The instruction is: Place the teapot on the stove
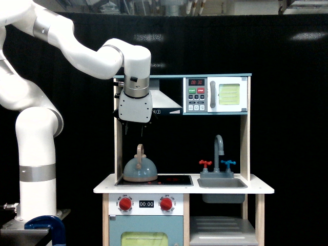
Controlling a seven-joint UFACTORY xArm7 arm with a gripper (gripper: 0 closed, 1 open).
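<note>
Sitting upright on stove (174,180) – teapot (139,170), jaws apart

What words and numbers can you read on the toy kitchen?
"08:30" in red digits on the microwave display.
"START" on its green button and "STOP" on its red button, only just readable.
"00:00" on the small timer between the two red knobs below the stove.
"OFF" above each red knob; the numbers around them are too small to read.
The grey microwave keys and the label on the hood are too blurred to read.
</note>
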